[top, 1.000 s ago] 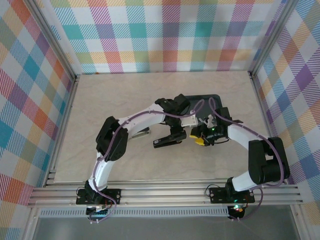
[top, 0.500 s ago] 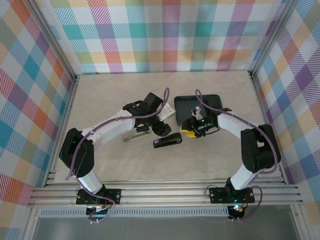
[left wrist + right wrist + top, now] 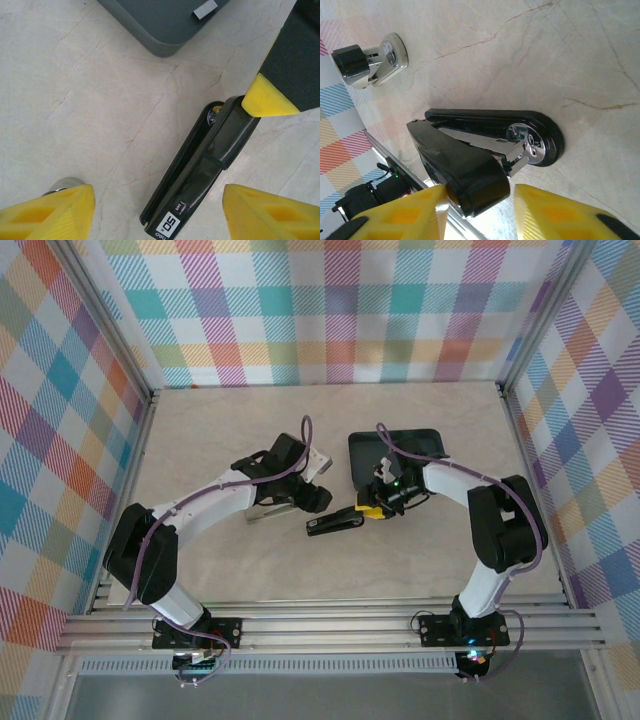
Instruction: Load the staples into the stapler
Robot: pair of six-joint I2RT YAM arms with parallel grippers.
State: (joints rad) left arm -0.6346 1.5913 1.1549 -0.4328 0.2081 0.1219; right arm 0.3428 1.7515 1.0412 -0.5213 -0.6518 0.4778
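Note:
The black stapler (image 3: pixel 335 525) lies on the table with its top cover raised a little over the base (image 3: pixel 485 120). My left gripper (image 3: pixel 160 212) is open and hovers well above the labelled rear end (image 3: pixel 172 222). My right gripper (image 3: pixel 480 200) is open around the raised front of the cover (image 3: pixel 470 175); its left fingertip (image 3: pixel 420 210) touches the cover, while the right fingertip stands apart. One light-grey strip of staples (image 3: pixel 205 9) lies in the dark tray (image 3: pixel 160 30).
A chrome stapler (image 3: pixel 270 510) lies just left of the black one, under my left arm; its end shows in the right wrist view (image 3: pixel 367 60). The dark tray (image 3: pixel 415 443) sits behind the right gripper. Plaid walls close in the table.
The left gripper has pulled back to the left and opened wider over the stapler's rear. The right gripper has moved left to the stapler's front end, and its jaws have narrowed.

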